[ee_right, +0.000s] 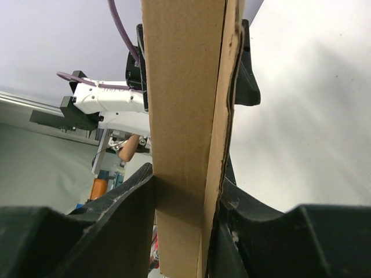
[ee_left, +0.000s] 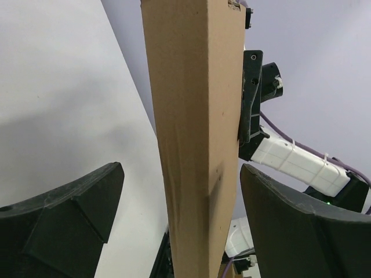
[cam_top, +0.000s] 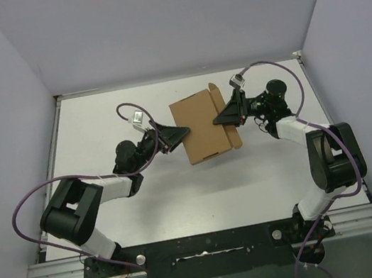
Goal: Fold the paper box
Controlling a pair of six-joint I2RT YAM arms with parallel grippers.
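The paper box (cam_top: 198, 124) is a thin brown cardboard box held above the white table, with a loose flap (cam_top: 224, 118) along its right side. My right gripper (cam_top: 229, 114) is shut on the box's right edge; in the right wrist view both fingers (ee_right: 124, 214) press against the cardboard (ee_right: 182, 116) and its flap. My left gripper (cam_top: 175, 135) is at the box's left edge. In the left wrist view it (ee_left: 182, 214) is open, with the box edge (ee_left: 194, 127) between the fingers (ee_left: 69, 205) and a gap on each side.
Grey walls (cam_top: 165, 20) enclose the white table (cam_top: 117, 115) at the back and sides. A black rail (cam_top: 205, 245) with the arm bases runs along the near edge. Purple cables (cam_top: 31, 202) loop beside each arm.
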